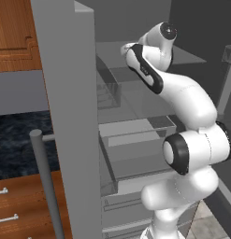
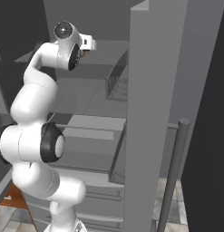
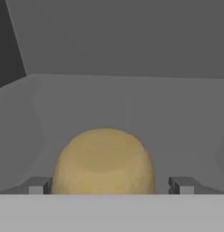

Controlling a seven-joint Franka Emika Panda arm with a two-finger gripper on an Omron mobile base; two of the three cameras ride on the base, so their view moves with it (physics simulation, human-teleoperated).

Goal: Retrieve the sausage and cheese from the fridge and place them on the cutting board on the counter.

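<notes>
Cheese (image 3: 104, 161): one pale yellow-tan rounded chunk, seen in the hand view sitting on a grey shelf inside the fridge (image 1: 65, 116), forward of the shelf's back wall. It lies between the two grey fingertips (image 3: 40, 185) of the claw (image 3: 109, 186), which stand spread wide on either side of it; I cannot tell whether they touch it. No grip on it.

Arm pose: from the base views, the arm rises from the base, folds at a dark-ringed elbow, then bends forward with the wrist reaching into the upper fridge compartment. Hand points inward, roughly level with the shelf.

Fridge door stands open, one long vertical bar handle (image 1: 44, 182) visible. Bench (image 1: 18, 140): black marbled top, beside the fridge on the left base view.

Count: one cheese, one claw.
</notes>
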